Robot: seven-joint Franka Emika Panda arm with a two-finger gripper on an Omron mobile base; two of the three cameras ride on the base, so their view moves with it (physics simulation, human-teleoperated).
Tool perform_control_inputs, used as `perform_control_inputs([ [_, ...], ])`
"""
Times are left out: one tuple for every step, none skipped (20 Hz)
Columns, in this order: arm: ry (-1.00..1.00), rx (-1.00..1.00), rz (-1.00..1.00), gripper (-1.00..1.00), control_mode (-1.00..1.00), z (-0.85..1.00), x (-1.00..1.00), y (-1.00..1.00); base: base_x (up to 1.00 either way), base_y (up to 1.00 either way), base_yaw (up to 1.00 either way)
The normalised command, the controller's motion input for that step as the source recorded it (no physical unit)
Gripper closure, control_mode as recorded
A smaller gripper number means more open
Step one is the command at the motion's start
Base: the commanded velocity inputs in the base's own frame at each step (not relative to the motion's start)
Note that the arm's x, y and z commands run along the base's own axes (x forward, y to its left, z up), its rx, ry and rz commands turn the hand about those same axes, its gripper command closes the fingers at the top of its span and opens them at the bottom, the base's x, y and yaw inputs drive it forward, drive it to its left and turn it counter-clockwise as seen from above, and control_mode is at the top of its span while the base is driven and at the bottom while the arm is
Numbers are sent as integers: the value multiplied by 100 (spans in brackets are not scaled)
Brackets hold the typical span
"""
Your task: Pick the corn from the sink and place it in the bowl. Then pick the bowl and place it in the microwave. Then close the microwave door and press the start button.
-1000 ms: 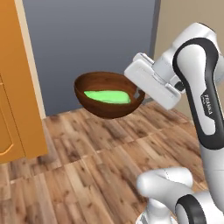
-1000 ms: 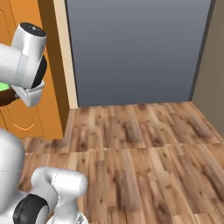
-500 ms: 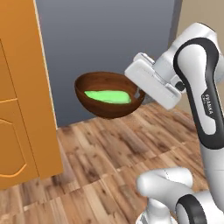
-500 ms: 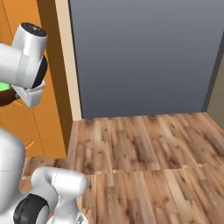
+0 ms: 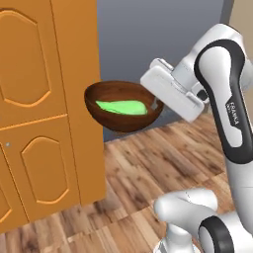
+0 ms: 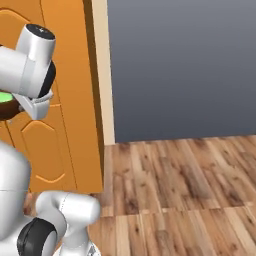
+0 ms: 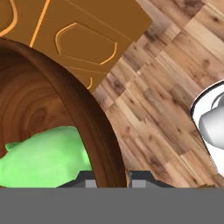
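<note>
Orange cabinet [image 5: 49, 113] nearer — bowl [image 5: 123, 106] beside its edge

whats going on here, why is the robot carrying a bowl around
The white arm's end effector is shut on the rim of the dark brown bowl and holds it up in the air, roughly level, above the wood floor. The green corn lies inside the bowl. An orange cabinet stands just beside the bowl, with a grey wall behind. Sink and microwave are out of view, so the bowl looks to be in transit.
</note>
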Motion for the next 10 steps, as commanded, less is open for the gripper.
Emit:
perform_control_inputs([
  [0,0,0,100,100,0,0,0,-21,100,0],
  [0,0,0,100,100,0,0,0,-14,100,0],
  [0,0,0,100,100,0,0,0,-4,100,0],
  [0,0,0,100,100,0,0,0,-2,100,0],
  [0,0,0,100,100,0,0,0,0,100,0],
  [0,0,0,100,100,0,0,0,0,100,0],
  [0,0,0,100,100,0,0,0,0,100,0],
  [0,0,0,100,100,0,0,0,0,100,0],
  [0,0,0,100,100,0,0,0,0,100,0],
  [0,0,0,100,100,0,0,0,0,100,0],
])
